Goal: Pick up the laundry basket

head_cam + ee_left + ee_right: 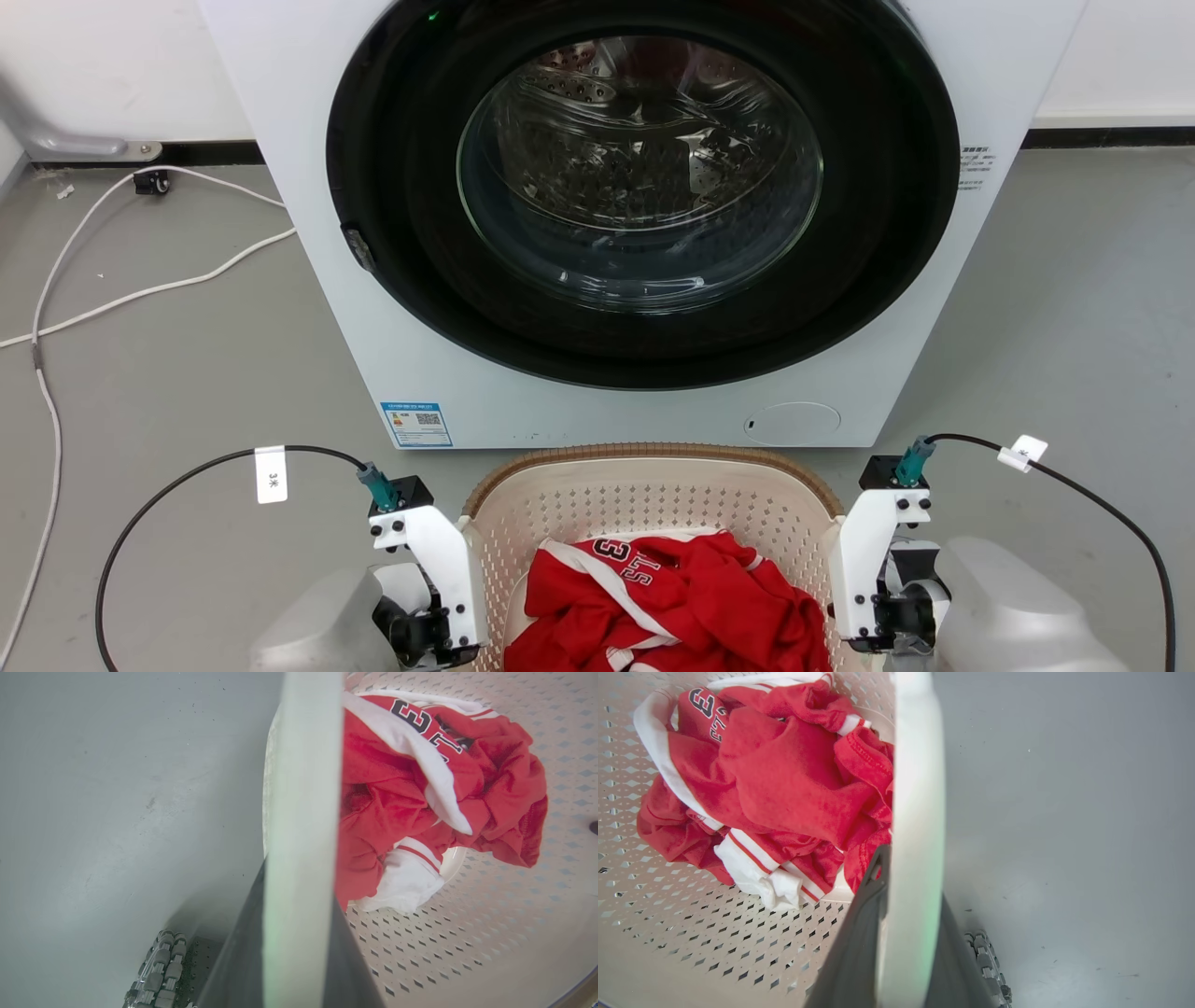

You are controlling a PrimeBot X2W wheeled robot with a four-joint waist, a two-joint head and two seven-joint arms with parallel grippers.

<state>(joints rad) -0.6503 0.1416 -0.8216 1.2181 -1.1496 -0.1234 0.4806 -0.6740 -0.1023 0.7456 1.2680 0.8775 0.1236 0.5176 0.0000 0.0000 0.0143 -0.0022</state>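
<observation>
The left gripper point(299, 886) is seen clamped on the left side rim of the laundry basket point(644, 504), with 1 dark finger pressed against each face of the pale edge. The right gripper point(911, 877) is closed in the same way on the opposite rim. A crumpled red-and-white jersey point(672, 597), marked with a numeral 3, is piled inside the perforated basket. In the head view the basket is pictured at bottom centre, just in front of a white front-loading washer point(299, 187). Whether its base is touching the grey floor point(168, 392) cannot be told. A steel drum is visible through the washer's round glass door point(639, 177). A white cable point(140, 294) is trailed across the floor at the washer's left.
</observation>
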